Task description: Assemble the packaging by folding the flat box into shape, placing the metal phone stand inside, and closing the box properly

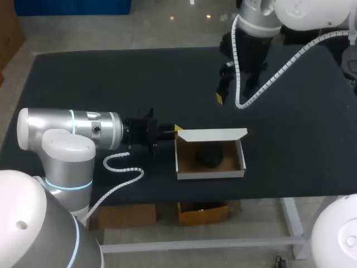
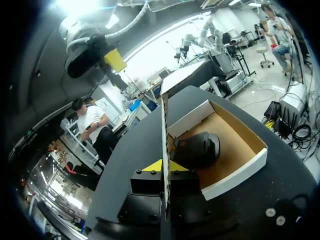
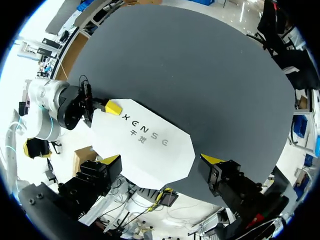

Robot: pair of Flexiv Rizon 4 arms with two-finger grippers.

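The white box point(image 1: 240, 159) stands open near the table's front edge, its brown inside showing point(image 2: 235, 145). The black phone stand point(image 1: 211, 158) lies inside it point(image 2: 197, 149). The white lid point(image 1: 212, 134) is raised along the far side and faces the right wrist view point(image 3: 145, 145). My left gripper point(image 1: 169, 132) is shut on the lid's left edge, a thin panel seen edge-on point(image 2: 164, 135) between its yellow tips point(image 2: 165, 167). My right gripper point(image 1: 223, 92) hangs open over the table behind the box, its fingers point(image 3: 107, 162) wide apart and holding nothing point(image 3: 160, 162).
The dark table point(image 1: 111, 84) stretches bare to the left and behind the box. Its front edge point(image 1: 223, 195) runs just past the box. My left arm point(image 1: 72, 131) lies low along the table to the box's left.
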